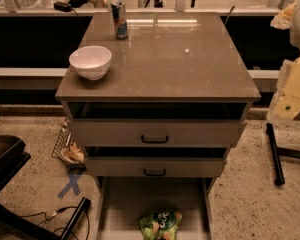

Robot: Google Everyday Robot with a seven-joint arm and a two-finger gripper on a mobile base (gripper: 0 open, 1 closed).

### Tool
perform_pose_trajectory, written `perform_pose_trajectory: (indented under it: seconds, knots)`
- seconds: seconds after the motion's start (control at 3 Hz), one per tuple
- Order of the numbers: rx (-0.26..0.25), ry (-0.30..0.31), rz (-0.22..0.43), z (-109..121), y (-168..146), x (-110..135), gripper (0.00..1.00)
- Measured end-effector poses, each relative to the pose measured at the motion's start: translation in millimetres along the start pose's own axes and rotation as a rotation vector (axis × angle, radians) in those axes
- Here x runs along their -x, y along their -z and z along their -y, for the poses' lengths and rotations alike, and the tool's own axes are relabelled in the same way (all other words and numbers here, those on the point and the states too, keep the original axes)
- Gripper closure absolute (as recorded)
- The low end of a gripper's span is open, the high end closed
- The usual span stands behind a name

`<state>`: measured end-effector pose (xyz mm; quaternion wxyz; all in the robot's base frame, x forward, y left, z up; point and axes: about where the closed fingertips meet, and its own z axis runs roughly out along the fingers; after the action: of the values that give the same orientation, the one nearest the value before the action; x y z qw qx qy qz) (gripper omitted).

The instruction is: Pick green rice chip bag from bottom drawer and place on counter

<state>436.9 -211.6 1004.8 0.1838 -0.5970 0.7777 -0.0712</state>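
Fingers of the gripper do not show anywhere, so I cannot tell whether they stand wide or narrow; only a pale section of the robot arm hangs at the right border of the view, beyond the right edge of the counter (190, 69) and well apart from everything the task concerns. The green rice chip bag (161, 225) lies on the floor of the bottom drawer (135, 201), which is pulled out, close to its front edge and about midway between the two side walls, with the lower part of the bag cut off by the border of the view. It looks crumpled and puffed, its glossy film catching light, so I judge it light, soft and yielding, likely slick under a pad, and its contents easy to crush. A gentle pinch on a raised fold or a crimped seam of the film seems the safest hold, coming straight down from above, since the two upper drawers (155, 134) overhang the back of the drawer floor. On the counter a white bowl (90, 61) sits near the front-left corner and a can (120, 19) stands near the back edge, left of centre, so the right half looks the easier place to set so light a bag down.
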Motion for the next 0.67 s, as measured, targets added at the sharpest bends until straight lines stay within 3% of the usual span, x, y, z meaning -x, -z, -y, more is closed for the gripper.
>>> perform_pose_trajectory:
  seconds: [0.33, 0.67]
  knots:
    - [-0.016, -0.014, -0.020, -4, -25, -4, 0.00]
    - [-0.008, 0.015, 0.018, -37, -90, -40, 0.00]
